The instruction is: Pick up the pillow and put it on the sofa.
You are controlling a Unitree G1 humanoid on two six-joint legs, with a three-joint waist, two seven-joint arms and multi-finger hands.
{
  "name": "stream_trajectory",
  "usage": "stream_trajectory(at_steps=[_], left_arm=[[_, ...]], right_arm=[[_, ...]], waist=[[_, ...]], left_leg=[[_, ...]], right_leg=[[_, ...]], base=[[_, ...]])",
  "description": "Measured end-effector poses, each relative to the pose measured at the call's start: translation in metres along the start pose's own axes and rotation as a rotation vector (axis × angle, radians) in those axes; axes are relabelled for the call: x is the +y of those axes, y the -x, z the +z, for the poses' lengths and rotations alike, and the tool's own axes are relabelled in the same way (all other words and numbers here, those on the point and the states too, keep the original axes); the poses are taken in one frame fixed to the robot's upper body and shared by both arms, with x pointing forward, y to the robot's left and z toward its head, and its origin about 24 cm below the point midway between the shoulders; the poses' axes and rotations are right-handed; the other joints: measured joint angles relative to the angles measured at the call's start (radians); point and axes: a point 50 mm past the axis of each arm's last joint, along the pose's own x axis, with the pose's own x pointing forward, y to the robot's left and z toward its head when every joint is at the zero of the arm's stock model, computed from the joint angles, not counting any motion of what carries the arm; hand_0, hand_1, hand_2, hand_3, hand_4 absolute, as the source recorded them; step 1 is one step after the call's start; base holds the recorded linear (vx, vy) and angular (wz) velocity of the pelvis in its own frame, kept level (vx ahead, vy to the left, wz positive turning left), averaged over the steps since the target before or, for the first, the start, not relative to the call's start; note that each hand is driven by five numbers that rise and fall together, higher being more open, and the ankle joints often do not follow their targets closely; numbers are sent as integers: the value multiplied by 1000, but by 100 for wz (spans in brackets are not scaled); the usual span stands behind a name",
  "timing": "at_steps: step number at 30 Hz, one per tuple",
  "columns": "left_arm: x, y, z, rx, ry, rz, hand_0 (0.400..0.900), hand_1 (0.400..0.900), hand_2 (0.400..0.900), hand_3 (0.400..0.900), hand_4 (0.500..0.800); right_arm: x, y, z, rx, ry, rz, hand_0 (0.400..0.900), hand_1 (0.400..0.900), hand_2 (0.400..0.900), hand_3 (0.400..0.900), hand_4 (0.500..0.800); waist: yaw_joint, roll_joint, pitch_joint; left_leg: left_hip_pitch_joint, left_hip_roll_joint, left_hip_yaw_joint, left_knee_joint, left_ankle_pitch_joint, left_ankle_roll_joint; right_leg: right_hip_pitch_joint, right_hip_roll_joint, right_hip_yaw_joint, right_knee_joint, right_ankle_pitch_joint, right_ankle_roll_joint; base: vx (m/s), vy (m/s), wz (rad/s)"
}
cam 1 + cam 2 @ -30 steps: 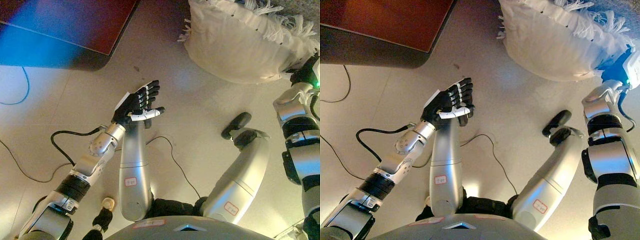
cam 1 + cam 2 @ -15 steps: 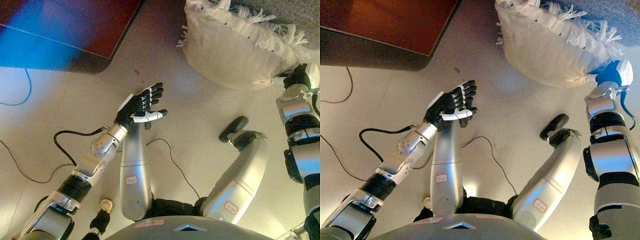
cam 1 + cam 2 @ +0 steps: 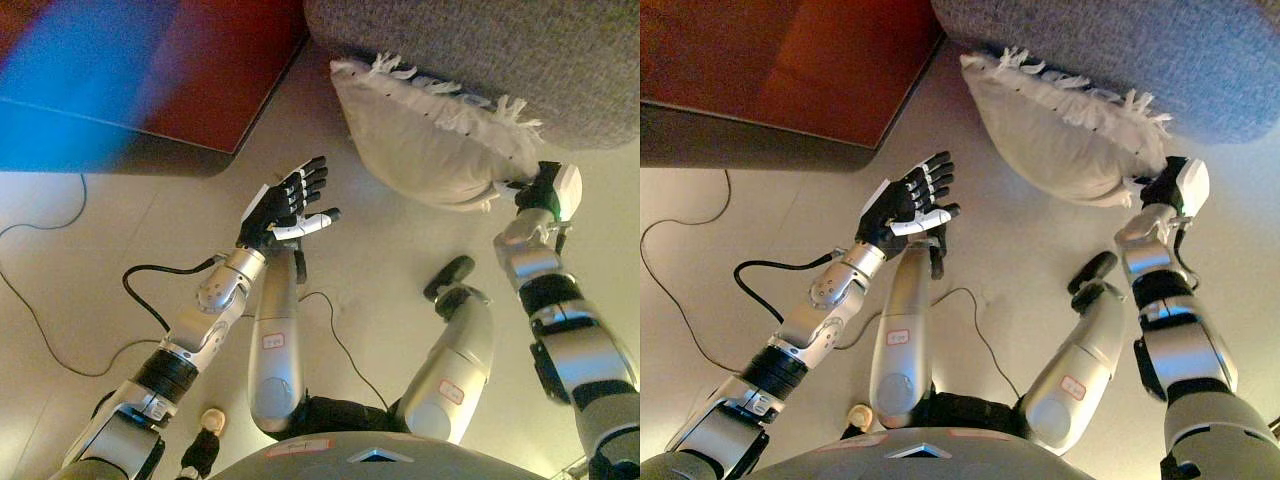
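A cream pillow (image 3: 420,140) with a fringed edge hangs tilted above the floor, its upper side close under the front of the grey sofa (image 3: 480,45). At the pillow's right corner my right hand (image 3: 543,190) has its fingers curled on the edge. My left hand (image 3: 285,205) is open, fingers spread, held over the floor to the left of the pillow and not touching it.
A dark red-brown piece of furniture (image 3: 200,60) fills the upper left, with its lower edge running toward the sofa. Pale floor (image 3: 80,290) lies below it.
The camera has shifted, and the sofa now fills the top. The right hand has closed on the pillow's edge. The left hand has stayed open.
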Motion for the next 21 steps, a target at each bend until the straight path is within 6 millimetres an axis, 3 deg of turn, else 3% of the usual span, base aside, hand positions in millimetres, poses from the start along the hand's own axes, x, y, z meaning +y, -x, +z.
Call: stream_trajectory(at_steps=[6,8,15,21], left_arm=[[12,4,0,1,31,99,900,900,900,900,800],[14,5,0,-1,35,110,900,900,900,900,800],[29,30,-16,89,71,201,900,900,900,900,800],[33,55,-38,203,90,258,900,900,900,900,800]], right_arm=[[12,40,9,-196,-4,32,400,400,400,400,500],[13,45,7,-217,12,35,400,400,400,400,500],[8,66,-24,-216,87,74,400,400,400,400,500],[4,84,-27,-288,130,143,400,400,400,400,500]], waist=[[-23,-45,-8],[-23,-56,-12],[-24,-134,-44],[-29,-214,-179]], left_leg=[[229,2,31,-187,46,0],[269,4,35,-222,57,-5],[514,16,64,-400,97,-31],[678,32,124,-524,118,-58]], right_leg=[[243,50,-61,-210,68,7],[290,65,-74,-255,84,9],[564,140,-111,-490,149,29],[665,171,-103,-562,152,30]], base=[[53,28,-2],[84,-18,0],[170,24,-7],[62,35,-17]])
